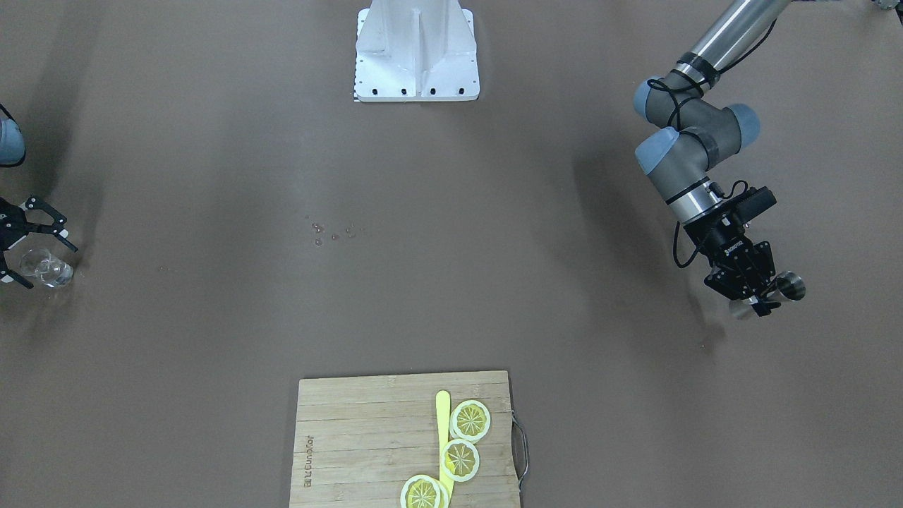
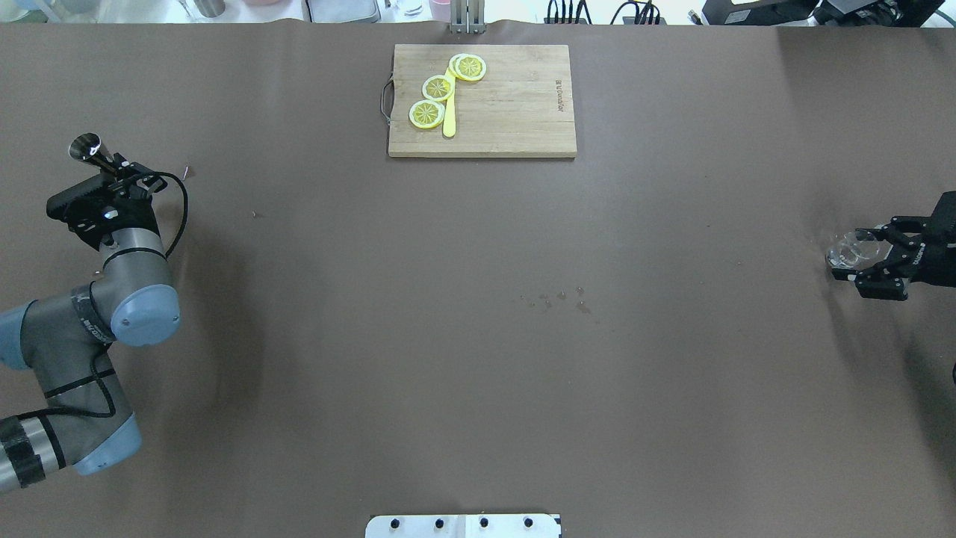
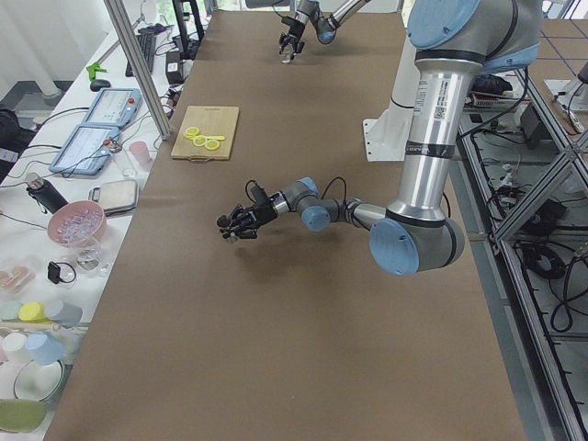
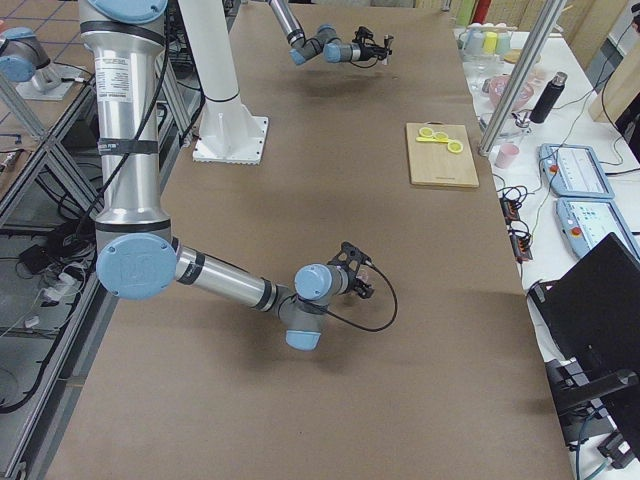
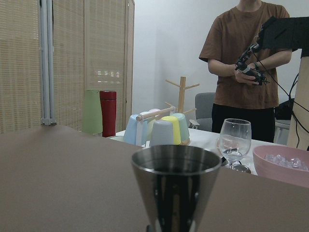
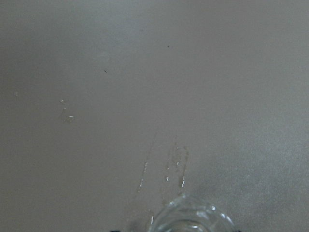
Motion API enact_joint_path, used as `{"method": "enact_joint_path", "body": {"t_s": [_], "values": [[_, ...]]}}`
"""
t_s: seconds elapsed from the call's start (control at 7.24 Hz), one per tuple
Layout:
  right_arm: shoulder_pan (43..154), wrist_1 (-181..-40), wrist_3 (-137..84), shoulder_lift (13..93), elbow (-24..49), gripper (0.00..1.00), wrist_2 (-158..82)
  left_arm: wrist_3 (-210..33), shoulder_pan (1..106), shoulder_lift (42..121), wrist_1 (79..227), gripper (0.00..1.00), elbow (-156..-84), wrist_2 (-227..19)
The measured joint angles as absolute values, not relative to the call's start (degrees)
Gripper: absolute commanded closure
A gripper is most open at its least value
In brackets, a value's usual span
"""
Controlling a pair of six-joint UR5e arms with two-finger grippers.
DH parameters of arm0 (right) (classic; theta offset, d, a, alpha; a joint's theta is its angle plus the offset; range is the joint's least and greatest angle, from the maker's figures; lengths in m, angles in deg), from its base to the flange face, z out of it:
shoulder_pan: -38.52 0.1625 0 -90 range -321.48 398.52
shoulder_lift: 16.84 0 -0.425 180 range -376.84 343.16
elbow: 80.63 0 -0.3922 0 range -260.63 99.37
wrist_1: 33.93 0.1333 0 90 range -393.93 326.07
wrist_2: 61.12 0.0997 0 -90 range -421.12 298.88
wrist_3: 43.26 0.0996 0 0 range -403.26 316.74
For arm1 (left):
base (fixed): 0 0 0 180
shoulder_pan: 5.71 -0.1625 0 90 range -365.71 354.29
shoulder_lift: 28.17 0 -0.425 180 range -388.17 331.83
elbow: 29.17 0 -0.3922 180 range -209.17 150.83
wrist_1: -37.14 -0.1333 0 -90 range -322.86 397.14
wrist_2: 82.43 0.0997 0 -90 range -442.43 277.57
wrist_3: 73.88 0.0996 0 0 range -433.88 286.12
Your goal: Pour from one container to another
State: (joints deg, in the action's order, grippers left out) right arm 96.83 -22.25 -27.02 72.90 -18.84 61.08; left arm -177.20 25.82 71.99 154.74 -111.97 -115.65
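Metal jigger (image 1: 791, 286) upright at the left end — clear glass (image 1: 48, 269) at the right

Our left gripper (image 1: 763, 302) pinches the metal jigger at its narrow part, long axis vertical, wide mouth up, above the table (image 2: 478, 359). The right gripper (image 2: 849, 255) stands spread either side of the clear glass — contact we cannot tell.

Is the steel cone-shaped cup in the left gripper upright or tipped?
Upright: the left wrist view shows the steel cone-shaped cup with level rim, mouth up.

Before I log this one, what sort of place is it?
Probably a robotics lab staged as a bar: teach pendants beside the brown table, mugs and a wine glass nearby, and a person holding a controller.
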Motion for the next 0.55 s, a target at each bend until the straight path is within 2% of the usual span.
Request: {"method": "enact_joint_path", "body": {"t_s": [0.55], "values": [[97.11, -22.23, -26.86, 73.70, -17.90, 0.00, 63.64, -176.88, 24.00, 72.41, 154.60, 1.00, -112.10, -115.65]]}}
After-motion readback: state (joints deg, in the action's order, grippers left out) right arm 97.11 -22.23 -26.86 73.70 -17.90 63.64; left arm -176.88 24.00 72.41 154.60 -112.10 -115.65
